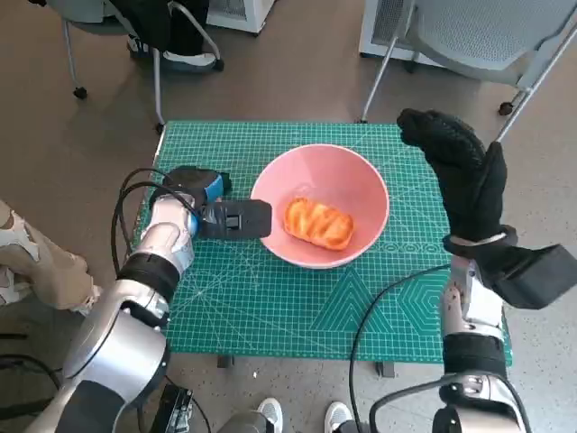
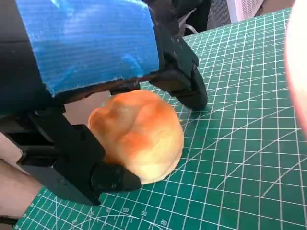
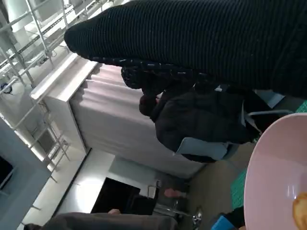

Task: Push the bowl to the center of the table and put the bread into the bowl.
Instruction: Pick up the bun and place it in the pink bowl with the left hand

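Note:
The pink bowl (image 1: 361,185) stands near the middle of the green cutting mat (image 1: 270,307), with a striped golden bread (image 1: 318,223) lying in it. My left hand (image 1: 200,206) is low on the mat just left of the bowl. In the left wrist view its black fingers (image 2: 189,86) close around a second, round bread (image 2: 139,136) that rests on the mat, with the bowl's rim (image 2: 297,72) nearby. This bread is hidden in the head view. My right hand (image 1: 462,176) is raised over the mat's right side, holding nothing, fingers extended.
Chair legs (image 1: 158,86) stand beyond the table's far edge, and another chair (image 1: 505,36) stands at the far right. A person's leg (image 1: 36,262) is close to my left arm, and shoes (image 1: 270,415) show below the table. A seated person (image 3: 192,120) appears in the right wrist view.

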`<state>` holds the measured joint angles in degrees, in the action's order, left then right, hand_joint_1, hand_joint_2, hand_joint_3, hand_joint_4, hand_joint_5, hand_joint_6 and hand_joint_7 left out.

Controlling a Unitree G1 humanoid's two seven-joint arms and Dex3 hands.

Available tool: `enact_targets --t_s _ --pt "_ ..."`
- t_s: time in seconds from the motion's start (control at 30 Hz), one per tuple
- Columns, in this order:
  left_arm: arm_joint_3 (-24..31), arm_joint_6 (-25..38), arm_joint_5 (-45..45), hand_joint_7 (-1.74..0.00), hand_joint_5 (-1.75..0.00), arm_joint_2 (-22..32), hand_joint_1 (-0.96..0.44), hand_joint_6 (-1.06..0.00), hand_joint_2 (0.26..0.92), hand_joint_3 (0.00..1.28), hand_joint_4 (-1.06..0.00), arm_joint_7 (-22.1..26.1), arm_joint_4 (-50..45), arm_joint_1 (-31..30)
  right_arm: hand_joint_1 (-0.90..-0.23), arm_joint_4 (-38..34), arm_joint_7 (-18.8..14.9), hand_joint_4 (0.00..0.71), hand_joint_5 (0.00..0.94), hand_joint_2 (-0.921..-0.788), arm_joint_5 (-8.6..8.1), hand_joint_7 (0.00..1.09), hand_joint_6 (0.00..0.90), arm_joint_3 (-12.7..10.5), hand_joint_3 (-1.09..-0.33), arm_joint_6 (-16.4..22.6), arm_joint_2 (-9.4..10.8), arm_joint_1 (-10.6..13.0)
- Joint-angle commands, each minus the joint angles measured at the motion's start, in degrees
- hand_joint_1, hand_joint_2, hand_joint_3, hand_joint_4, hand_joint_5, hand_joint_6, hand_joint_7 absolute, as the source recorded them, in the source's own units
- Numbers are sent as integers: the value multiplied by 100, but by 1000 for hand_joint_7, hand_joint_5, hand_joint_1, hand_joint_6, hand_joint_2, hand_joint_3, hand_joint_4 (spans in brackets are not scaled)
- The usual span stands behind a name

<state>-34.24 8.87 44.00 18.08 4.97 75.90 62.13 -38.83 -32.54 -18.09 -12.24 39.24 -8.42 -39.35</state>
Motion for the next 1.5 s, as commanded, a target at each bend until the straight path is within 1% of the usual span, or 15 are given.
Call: enact_targets --t_s 0.03,0.37,0.57,0.6,0.67,0.73,0.77,0.8,0.83,0.87,0.9,0.97,1.07,1.23,1.5 --pt "41 -74 -60 -1003 -1317 120 12 -658 767 340 -708 70 -6 -16 -680 -118 38 176 0 -921 9 522 -1 34 -815 -43 61 39" --pt "193 -184 -215 -967 -1325 239 3 -687 766 328 -717 179 -147 116 -680 -195 50 176 0 -921 32 521 -1 46 -816 -4 121 -7" --pt "346 -275 -343 -975 -1369 418 1 -700 761 350 -668 264 -534 198 -672 -297 33 176 0 -921 28 521 -1 41 -817 58 147 -56" --pt "371 -284 -355 -978 -1408 453 1 -708 738 399 -639 270 -625 197 -670 -313 31 176 0 -921 26 521 -1 41 -818 68 151 -65" --pt "438 -307 -383 -974 -1452 549 2 -719 718 445 -607 271 -889 168 -668 -333 22 176 0 -921 21 521 -1 40 -818 91 160 -75" --pt "524 -310 -431 -966 -1481 674 2 -726 708 469 -588 297 -1261 96 -667 -357 17 176 0 -921 20 521 -1 41 -819 115 171 -86" --pt "615 -282 -478 -961 -1495 793 2 -727 705 479 -581 352 -1654 11 -666 -378 15 176 0 -921 20 521 -1 40 -819 130 179 -94" --pt "685 -252 -508 -960 -1481 881 2 -723 707 471 -594 401 -1955 -61 -666 -399 14 176 0 -921 22 521 0 40 -819 142 186 -104" --pt "786 -202 -540 -989 -1480 990 1 -693 724 456 -590 450 -2373 -172 -666 -416 12 176 0 -921 22 521 -1 38 -819 152 193 -112" --pt "858 -161 -557 -984 -1447 1065 1 -696 725 440 -619 488 -2669 -256 -666 -431 12 176 0 -921 22 522 0 37 -819 160 197 -119" --pt "974 -88 -574 -1016 -1444 1164 1 -664 745 419 -614 528 -3145 -399 -666 -441 7 177 0 -921 19 522 0 35 -818 167 203 -125" --pt "1196 65 -595 -994 -1341 1320 1 -683 762 347 -689 613 -4000 -651 -666 -466 -1 177 1 -921 15 522 0 33 -818 184 219 -140" --pt "1433 229 -585 -984 -1274 1431 1 -693 778 292 -736 694 -4841 -900 -666 -507 -15 177 1 -921 3 522 0 30 -817 196 245 -166" --pt "1695 257 -589 -966 -1246 1517 1 -711 780 272 -754 746 -5650 -1186 -669 -573 -44 177 1 -921 -19 523 0 20 -815 199 268 -205" --pt "1883 364 -490 -939 -1227 1543 1 -744 765 280 -768 1014 -6360 -1373 -681 -649 -85 178 1 -921 -42 523 1 17 -812 228 281 -251"
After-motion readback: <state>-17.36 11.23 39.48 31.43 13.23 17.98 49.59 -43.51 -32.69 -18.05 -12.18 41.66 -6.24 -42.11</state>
